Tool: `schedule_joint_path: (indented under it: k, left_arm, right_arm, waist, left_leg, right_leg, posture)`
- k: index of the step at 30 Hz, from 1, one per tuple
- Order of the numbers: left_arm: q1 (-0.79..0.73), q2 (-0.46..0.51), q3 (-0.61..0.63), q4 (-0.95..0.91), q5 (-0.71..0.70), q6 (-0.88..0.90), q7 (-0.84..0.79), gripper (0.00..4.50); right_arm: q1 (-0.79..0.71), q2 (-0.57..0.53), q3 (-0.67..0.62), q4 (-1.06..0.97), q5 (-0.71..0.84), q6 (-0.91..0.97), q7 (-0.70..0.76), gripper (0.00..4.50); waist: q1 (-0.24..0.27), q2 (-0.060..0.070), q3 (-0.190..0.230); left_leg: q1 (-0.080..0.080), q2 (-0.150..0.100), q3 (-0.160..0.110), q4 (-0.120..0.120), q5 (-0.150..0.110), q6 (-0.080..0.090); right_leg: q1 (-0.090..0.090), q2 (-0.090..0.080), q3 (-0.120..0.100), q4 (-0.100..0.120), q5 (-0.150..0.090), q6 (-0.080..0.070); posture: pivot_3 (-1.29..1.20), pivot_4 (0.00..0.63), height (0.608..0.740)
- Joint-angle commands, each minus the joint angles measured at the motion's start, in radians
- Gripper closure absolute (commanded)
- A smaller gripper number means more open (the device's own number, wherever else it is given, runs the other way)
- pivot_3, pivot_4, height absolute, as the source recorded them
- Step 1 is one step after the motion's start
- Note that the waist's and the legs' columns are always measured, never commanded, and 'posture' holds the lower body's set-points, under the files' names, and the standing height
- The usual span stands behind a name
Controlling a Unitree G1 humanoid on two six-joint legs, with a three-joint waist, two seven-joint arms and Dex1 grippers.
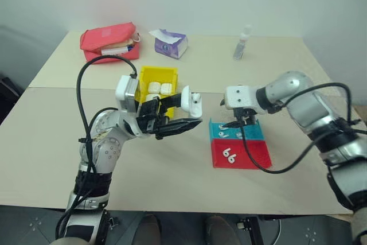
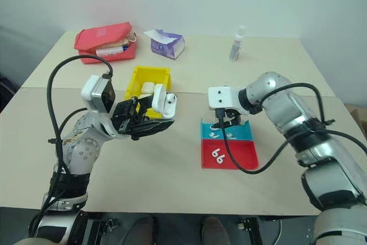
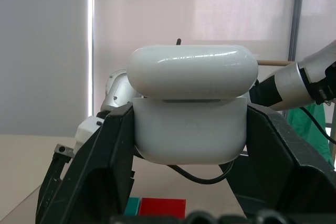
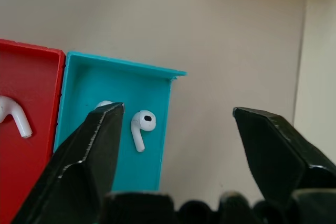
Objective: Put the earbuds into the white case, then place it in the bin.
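We see a large beige table (image 1: 172, 159) with a smooth matte top and a seam running across it. No writing or brand can be read on anything here.

At the far left corner lies a soft red zip pouch (image 1: 109, 41), open, with something white and tube-shaped inside. Beside it sits a purple tissue box (image 1: 170, 43) with a white sheet poking out, and further right stands a small clear spray bottle (image 1: 242, 43).

The bin (image 1: 157, 76), bright yellow hard plastic, square-cornered and open-topped, stands near the table's middle and holds a few white rounded items.

Nearer to us, the shallow teal tray (image 1: 252, 132) and the shallow red tray (image 1: 249, 154) sit touching, edge to edge. Both are thin-walled rectangles.

Our left gripper (image 3: 189, 145) is clamped on the white case (image 3: 189, 108), raised above the table just in front of the bin. The case is glossy, a rounded rectangle; its hinged lid stands ajar, a dark gap showing under it.

Our right gripper (image 4: 176, 129) hangs over the teal tray with its black fingers (image 4: 94, 140) apart and nothing between them.

The earbuds (image 4: 143, 126) are tiny, glossy and stemmed: the wrist view shows one lying in the teal tray and a second partly hidden behind a finger, and the head view shows two more in the red tray.
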State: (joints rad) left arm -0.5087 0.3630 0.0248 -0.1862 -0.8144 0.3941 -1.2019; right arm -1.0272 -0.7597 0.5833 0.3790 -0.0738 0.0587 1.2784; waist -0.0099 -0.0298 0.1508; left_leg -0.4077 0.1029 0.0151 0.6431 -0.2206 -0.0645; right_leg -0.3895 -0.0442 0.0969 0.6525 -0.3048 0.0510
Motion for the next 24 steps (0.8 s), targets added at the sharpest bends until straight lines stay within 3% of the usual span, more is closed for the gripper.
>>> schedule_joint_path:
  k: [1,24]
  left_arm:
    - [0.0,0.008,0.022,-0.056,-0.025,0.001,0.02,1.7]
    - [0.043,0.017,0.025,-0.115,-0.03,-0.009,0.072,1.7]
  right_arm:
    - [-0.059,0.032,0.018,0.117,-0.085,-0.112,0.052,1.61]
    - [-0.079,0.181,-0.034,0.423,-0.236,-0.229,0.025,1.61]
  waist:
    - [0.0,0.0,0.0]
    - [-0.005,0.001,0.0]
  left_leg:
    - [0.0,0.0,0.0,0.0,0.0,0.0]
    - [0.003,0.0,0.0,0.0,0.001,-0.002]
  right_leg:
    - [0.0,0.0,0.0,0.0,0.0,0.0]
    - [0.001,0.0,0.0,0.003,0.0,0.0]
  posture:
    - [0.0,0.15,0.74]
    - [0.0,0.15,0.74]
